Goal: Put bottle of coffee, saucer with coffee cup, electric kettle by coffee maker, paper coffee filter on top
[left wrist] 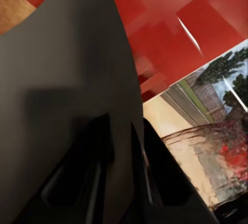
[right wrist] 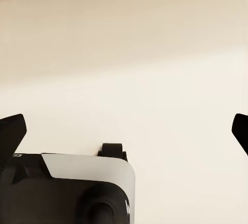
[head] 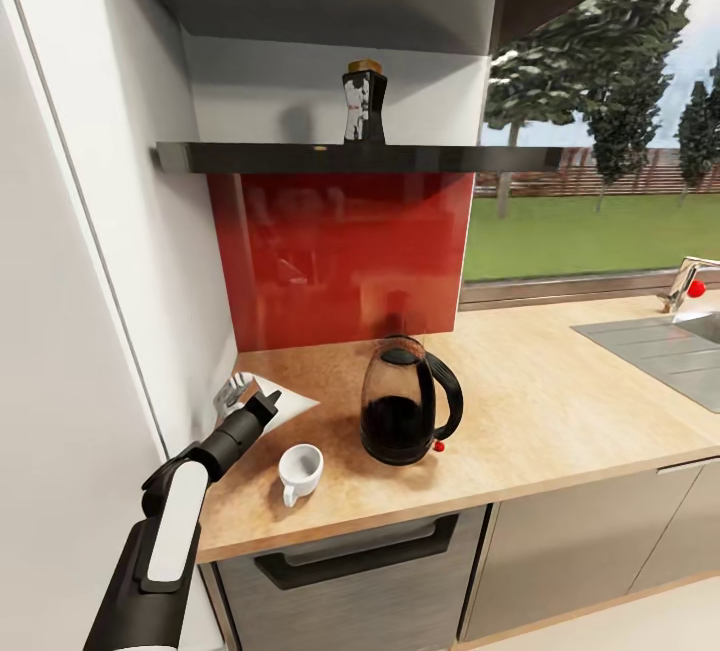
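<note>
Lower left of the head view, the left gripper (head: 243, 395) fingers close on the paper filter (head: 285, 399), still on the worktop (head: 560, 411); right gripper (right wrist: 129, 131) fingers spread wide.

Pale wood-grain kitchen countertop (head: 560, 401), matt. Glossy red splashback (head: 340, 261) mirrors the room. Electric kettle (head: 405, 416): dark see-through glass, shiny black plastic handle. Smooth white coffee cup (head: 299, 471). Brushed steel sink (head: 660, 346).
</note>
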Controlling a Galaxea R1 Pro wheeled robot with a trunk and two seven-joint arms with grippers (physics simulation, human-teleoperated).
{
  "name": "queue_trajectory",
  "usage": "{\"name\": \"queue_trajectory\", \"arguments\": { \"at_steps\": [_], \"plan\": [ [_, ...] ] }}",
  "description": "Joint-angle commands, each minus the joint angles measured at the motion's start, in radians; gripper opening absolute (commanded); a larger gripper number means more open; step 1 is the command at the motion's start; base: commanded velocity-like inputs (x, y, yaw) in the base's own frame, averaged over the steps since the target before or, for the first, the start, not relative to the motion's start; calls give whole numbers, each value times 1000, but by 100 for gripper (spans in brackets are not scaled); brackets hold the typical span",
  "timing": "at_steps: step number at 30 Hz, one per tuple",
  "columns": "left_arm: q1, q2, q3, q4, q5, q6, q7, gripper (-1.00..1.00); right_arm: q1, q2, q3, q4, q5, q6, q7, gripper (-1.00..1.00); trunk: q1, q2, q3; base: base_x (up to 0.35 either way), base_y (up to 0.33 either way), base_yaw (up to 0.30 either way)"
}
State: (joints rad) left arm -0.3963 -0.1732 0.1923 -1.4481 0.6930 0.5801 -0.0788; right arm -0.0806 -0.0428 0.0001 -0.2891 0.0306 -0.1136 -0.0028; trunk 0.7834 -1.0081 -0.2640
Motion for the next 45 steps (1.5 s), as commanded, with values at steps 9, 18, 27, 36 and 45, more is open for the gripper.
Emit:
{"name": "queue_trajectory", "arguments": {
  "at_steps": [9,18,27,36,45],
  "plan": [
    [-1,-1,11,-4,-1,7,-99,-100,-1,0,0,1,3,-3,0,100,0,-1,-1,0,0,0],
    [-1,-1,14,-4,-1,7,-146,-100,-1,0,0,1,3,-3,0,100,0,-1,-1,0,0,0],
    [-1,-1,19,-1,-1,7,-212,-100,-1,0,0,1,3,-3,0,100,0,-1,-1,0,0,0],
    [-1,-1,19,0,-1,7,-218,-100,-1,0,0,1,3,-3,0,100,0,-1,-1,0,0,0],
    [-1,-1,19,0,-1,7,-219,-100,-1,0,0,1,3,-3,0,100,0,-1,-1,0,0,0]
  ]
}}
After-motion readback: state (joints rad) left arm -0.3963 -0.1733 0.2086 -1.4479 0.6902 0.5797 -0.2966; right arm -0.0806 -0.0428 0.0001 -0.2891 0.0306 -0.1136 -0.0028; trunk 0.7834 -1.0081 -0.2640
